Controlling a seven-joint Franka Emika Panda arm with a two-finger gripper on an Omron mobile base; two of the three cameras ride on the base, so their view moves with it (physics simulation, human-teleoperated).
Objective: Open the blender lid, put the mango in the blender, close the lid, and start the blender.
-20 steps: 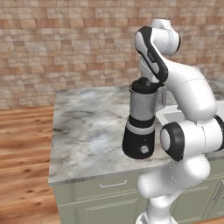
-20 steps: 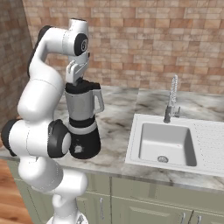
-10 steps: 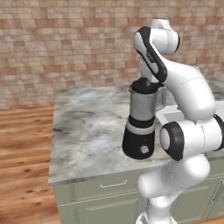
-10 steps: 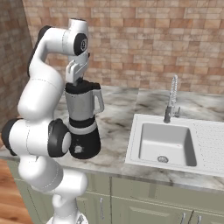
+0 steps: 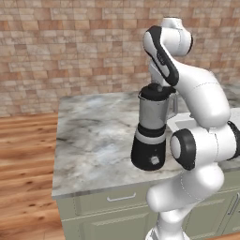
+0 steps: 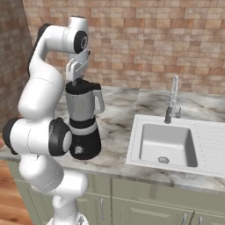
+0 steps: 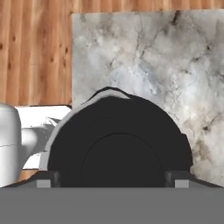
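- Gripper (image 7: 112, 178) directly above the lid (image 7: 118, 146), pointing straight down — fingertips (image 7: 46, 179) spread wide, one at each side of the view, the lid's knob between them.
- Lid seated on the jar of the blender (image 5: 151, 129); blender upright on the counter (image 5: 93, 136), near its front edge, left of the sink (image 6: 169, 143).
- Lid round, so no long axis to line up with; small knob at its centre, just below the hand, seemingly a touch off the midline between the fingers.
- Mango nowhere to be made out — whether inside the jar cannot be told.
- Silver knob (image 5: 153, 161) low on the base front, well below the hand — likely the next target if the lid step counts as done.
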